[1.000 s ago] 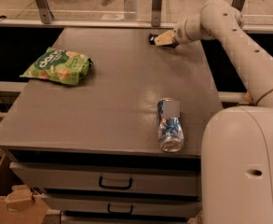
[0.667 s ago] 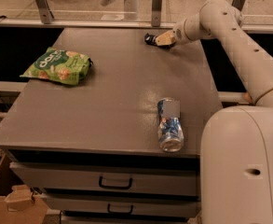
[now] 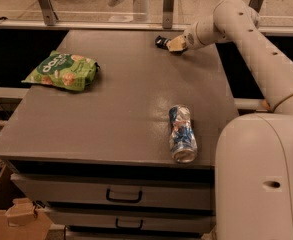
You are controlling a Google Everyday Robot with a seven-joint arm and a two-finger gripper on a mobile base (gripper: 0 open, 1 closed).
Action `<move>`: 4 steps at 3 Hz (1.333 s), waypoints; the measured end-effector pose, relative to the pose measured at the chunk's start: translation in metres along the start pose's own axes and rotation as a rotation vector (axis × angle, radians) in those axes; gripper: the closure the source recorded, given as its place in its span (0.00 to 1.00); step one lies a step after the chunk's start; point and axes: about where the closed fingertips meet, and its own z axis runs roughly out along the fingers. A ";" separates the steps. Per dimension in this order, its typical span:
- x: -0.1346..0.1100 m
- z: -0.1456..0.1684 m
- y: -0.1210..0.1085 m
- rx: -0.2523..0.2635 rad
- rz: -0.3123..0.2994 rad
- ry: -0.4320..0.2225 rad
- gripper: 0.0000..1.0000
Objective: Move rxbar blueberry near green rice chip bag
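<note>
The rxbar blueberry (image 3: 160,41), a small dark wrapper, is at the far edge of the table, right of centre, at the tip of my gripper (image 3: 172,44). The gripper reaches in from the right and is shut on the bar, holding it low over the tabletop. The green rice chip bag (image 3: 62,71) lies flat on the left side of the table, far from the bar.
A crushed blue-and-silver drink can (image 3: 181,133) lies near the table's front right. My white arm (image 3: 256,44) and base (image 3: 261,179) fill the right side. The grey table (image 3: 116,109) has drawers below. A cardboard box (image 3: 16,219) sits on the floor at left.
My gripper has shifted slightly left along the far edge, and the dark bar has moved with it. The bag and can have not moved.
</note>
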 end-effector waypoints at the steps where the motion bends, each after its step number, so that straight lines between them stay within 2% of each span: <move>1: 0.000 0.000 0.000 0.000 0.000 0.000 1.00; 2: -0.032 -0.032 0.007 0.005 -0.105 -0.042 1.00; 3: -0.086 -0.094 0.017 0.042 -0.296 -0.122 1.00; 4: -0.086 -0.094 0.017 0.041 -0.296 -0.122 1.00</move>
